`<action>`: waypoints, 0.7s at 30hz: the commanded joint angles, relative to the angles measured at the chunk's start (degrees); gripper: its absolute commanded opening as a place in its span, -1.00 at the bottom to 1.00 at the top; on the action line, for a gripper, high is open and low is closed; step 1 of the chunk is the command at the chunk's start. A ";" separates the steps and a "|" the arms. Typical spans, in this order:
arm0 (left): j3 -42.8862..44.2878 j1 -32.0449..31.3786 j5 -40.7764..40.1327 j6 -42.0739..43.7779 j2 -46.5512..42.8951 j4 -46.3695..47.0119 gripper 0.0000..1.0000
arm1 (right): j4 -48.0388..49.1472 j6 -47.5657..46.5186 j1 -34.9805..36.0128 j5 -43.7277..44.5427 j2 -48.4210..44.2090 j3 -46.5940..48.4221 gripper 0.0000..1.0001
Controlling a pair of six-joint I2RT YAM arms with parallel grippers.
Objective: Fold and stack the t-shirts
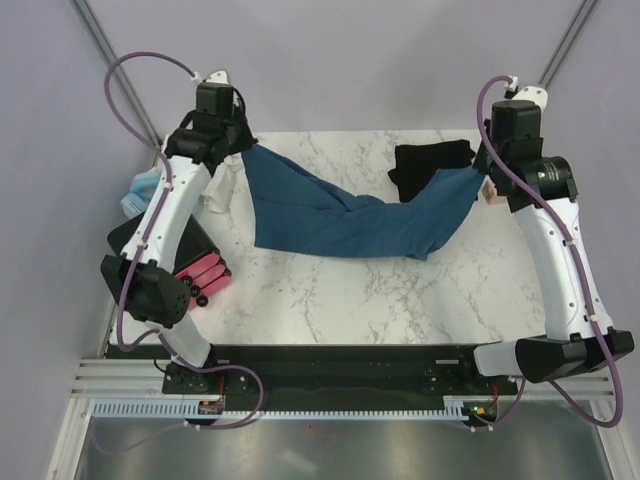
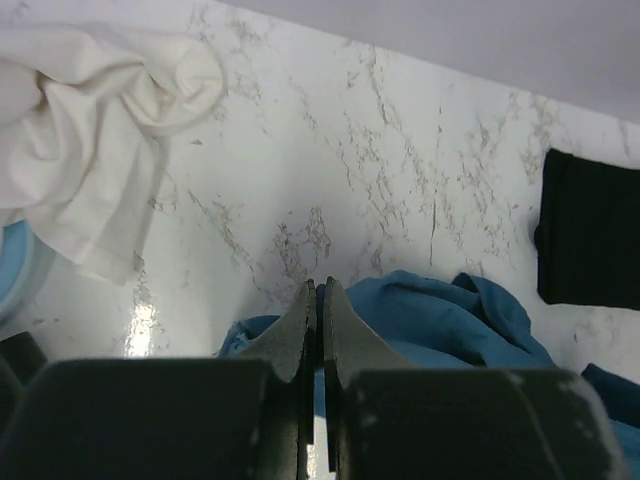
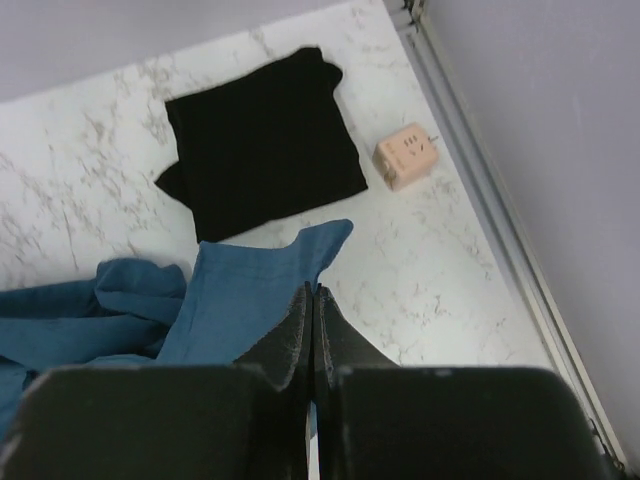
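1. Left fingers (image 1: 240,150): pressed together on the left end of the blue t-shirt (image 1: 350,220). In the left wrist view the left fingers (image 2: 310,305) showed only a thin slit between them, with the blue t-shirt (image 2: 430,310) bunched directly beneath the tips.

2. Right fingers (image 1: 482,182): clamped on the right end of the same garment. In the right wrist view the right fingers (image 3: 305,305) were closed tip to tip, and a flap of the blue t-shirt (image 3: 250,290) ran out from under them.

3. Blue t-shirt: suspended between the 2 arms across the far half of the bench (image 1: 330,290). Both ends were raised. The middle sagged low toward the marble surface; whether it touched the surface could not be told. The fabric was creased and not folded.

4. Black t-shirt (image 1: 430,165): folded into a compact rectangle and lying flat at the far right of the bench. In the top view the right end of the blue t-shirt overlapped its near edge. It appeared in the left wrist view (image 2: 590,230) and in the right wrist view (image 3: 265,140).

5. Other items:
- A white cloth (image 2: 90,150) lay crumpled at the far left of the bench.
- A pale blue item (image 1: 140,190) sat just beside the white cloth, at the bench edge.
- A peach cube (image 3: 405,160) stood near the right rail, just beside the black t-shirt.
- A black tray (image 1: 150,235) with pink pieces (image 1: 205,272) was at the left edge.
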 commanded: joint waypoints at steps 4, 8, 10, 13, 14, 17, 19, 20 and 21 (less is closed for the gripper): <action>-3.99 4.70 -7.84 2.10 -14.22 -3.38 -0.96 | 2.06 0.20 -0.14 11.49 -1.50 8.83 -1.00; -6.45 7.41 -10.85 -0.44 -21.27 -7.42 -0.96 | 2.59 2.14 -0.23 11.07 -4.84 8.66 -1.00; -7.07 8.21 -9.54 -1.59 -22.94 -9.09 -0.96 | 2.24 3.45 -0.14 6.25 -6.69 7.96 -1.00; -7.51 9.01 -5.95 -2.65 -24.80 -10.86 -0.96 | -1.09 5.03 -0.14 1.24 -7.13 8.57 -1.00; -7.25 9.27 -4.53 -2.30 -23.84 -11.99 -0.96 | -2.23 5.56 -0.14 0.08 -7.40 8.13 -1.00; -7.42 9.27 -0.48 -2.64 -21.90 -12.71 -0.96 | -5.48 6.44 -0.23 -2.82 -7.66 8.92 -1.00; -8.39 9.27 2.40 -3.52 -21.29 -11.92 -0.96 | -6.98 6.79 -0.14 -5.54 -7.92 10.23 -1.00; -8.21 9.18 3.12 -3.87 -20.67 -11.74 -0.96 | -7.34 6.88 -0.14 -7.21 -8.27 10.33 -1.00; -7.60 9.18 3.47 -4.05 -18.75 -11.65 -0.96 | -7.77 6.88 -0.14 -7.48 -8.54 10.15 -1.00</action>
